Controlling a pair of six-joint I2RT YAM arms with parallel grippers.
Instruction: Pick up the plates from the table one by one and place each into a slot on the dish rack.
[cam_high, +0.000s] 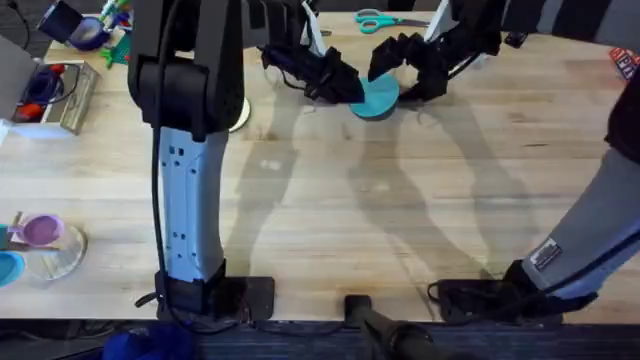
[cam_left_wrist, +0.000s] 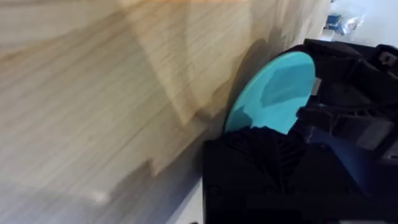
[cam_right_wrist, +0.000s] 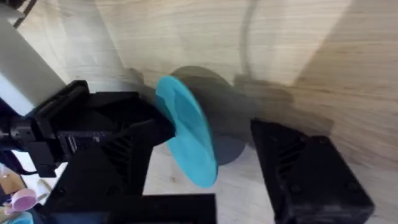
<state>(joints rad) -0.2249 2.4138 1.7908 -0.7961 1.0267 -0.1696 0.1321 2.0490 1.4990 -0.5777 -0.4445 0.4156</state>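
The left pincer (cam_high: 345, 82) is clenched on the near-left edge of the teal plate (cam_high: 378, 97), one finger (cam_left_wrist: 261, 168) dark against the plate's rim in the left wrist view. The right pincer (cam_high: 405, 75) stands released just beside the plate on its other side, one black finger (cam_right_wrist: 308, 174) apart from the disc and the other behind it. The plate is tipped up on edge in the right wrist view, its face slanting toward the right finger and its rim lifted off the bench (cam_high: 400, 210), with a round shadow beneath. From overhead it lies at the far middle of the bench, between the two pincers.

The bench is light wood with long grain, crossed by the arms' shadows. Scissors (cam_high: 385, 19) with teal handles lie at the far edge, just beyond the plate. A cream-yellow plate (cam_high: 240, 112) peeks from behind the left arm's upright link. At the left edge sit a clear glass bowl (cam_high: 62, 255), a purple cup (cam_high: 38, 231) and a wooden box (cam_high: 55, 95) of small items.
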